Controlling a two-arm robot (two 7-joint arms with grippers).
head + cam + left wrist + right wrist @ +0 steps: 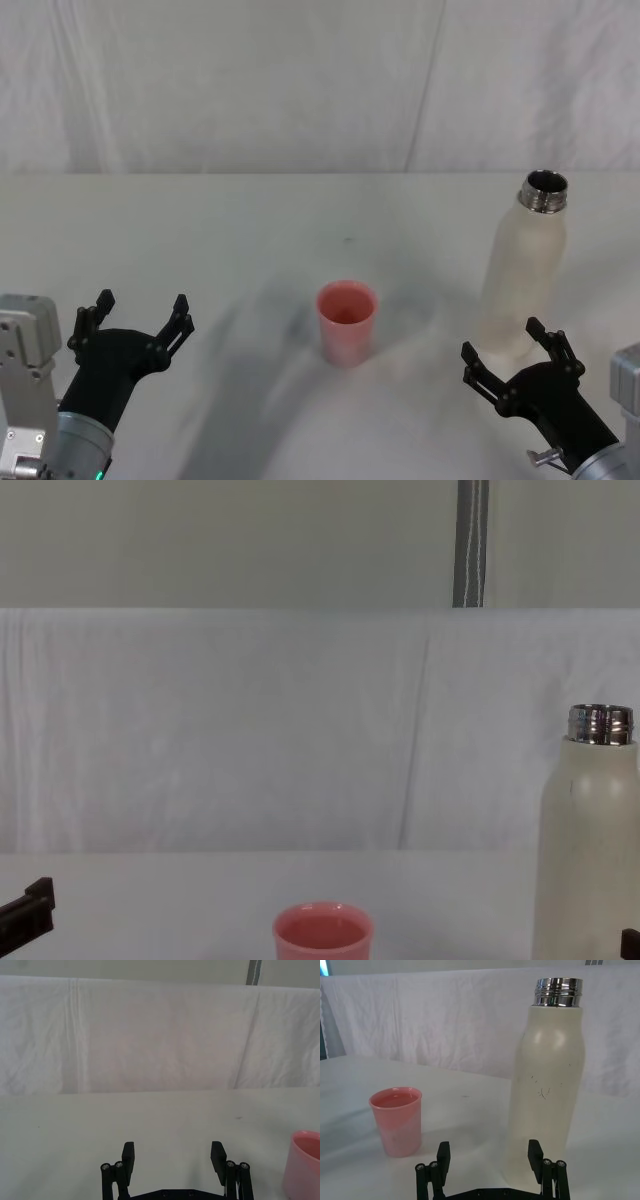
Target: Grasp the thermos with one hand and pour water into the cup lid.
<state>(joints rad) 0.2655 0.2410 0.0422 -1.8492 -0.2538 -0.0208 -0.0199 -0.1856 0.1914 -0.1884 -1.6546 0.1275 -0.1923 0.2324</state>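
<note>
The thermos (524, 268) stands upright on the right side of the white table, cream-white with an open steel neck; it also rises in the right wrist view (546, 1085) and the chest view (588, 840). The pink cup lid (346, 322) sits upright at the table's centre, seen too as a cup lid (396, 1121) left of the bottle, at the edge (303, 1165) of the left wrist view, and low (322, 935) in the chest view. My right gripper (512, 360) is open just in front of the thermos, apart from it. My left gripper (138, 316) is open at the near left, holding nothing.
The table (250, 240) has a smooth white top, and a white draped backdrop (300, 80) closes off the far side. A grey pole (470, 542) stands behind the backdrop.
</note>
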